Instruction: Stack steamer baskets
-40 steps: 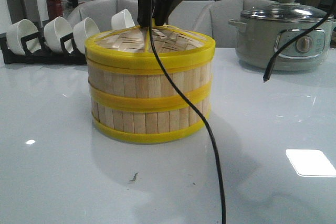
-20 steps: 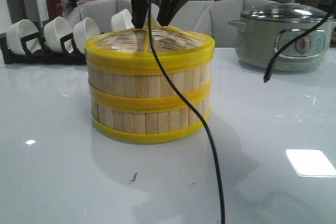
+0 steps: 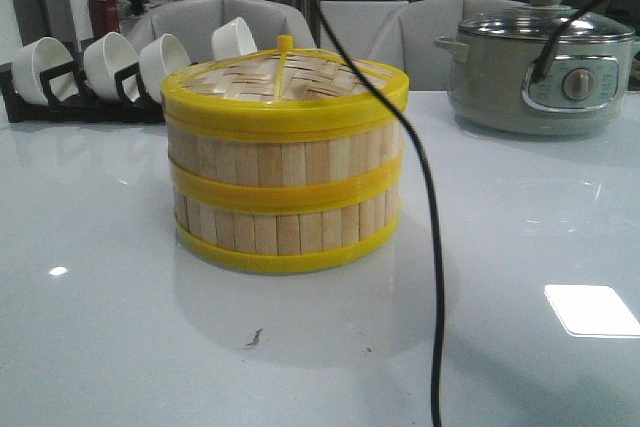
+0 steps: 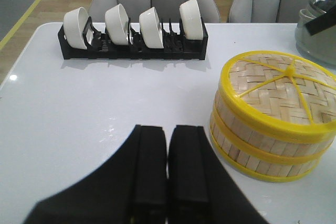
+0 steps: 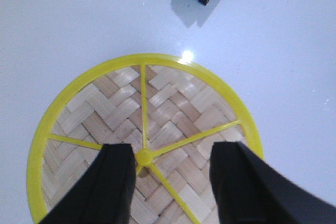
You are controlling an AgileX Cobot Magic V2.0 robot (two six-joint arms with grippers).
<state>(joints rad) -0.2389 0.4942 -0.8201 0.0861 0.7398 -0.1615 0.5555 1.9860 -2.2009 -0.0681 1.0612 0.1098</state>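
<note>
While steamer baskets [image 3: 286,172] sit stacked mid-table under a woven lid [image 5: 144,140], task looks done | right gripper [image 5: 173,177] above lid knob, jaws wide, holding nothing, likely released | left gripper [image 4: 167,169] jaws together, empty, beside stack

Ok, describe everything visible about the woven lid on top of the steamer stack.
The lid is round, a herringbone weave of pale bamboo strips inside a thick yellow rim. Yellow ribs run from a small central knob out to the rim. It sits level and closed on the upper of two stacked steamer baskets. Nothing grips it: the right gripper hangs above the knob, jaws open.
</note>
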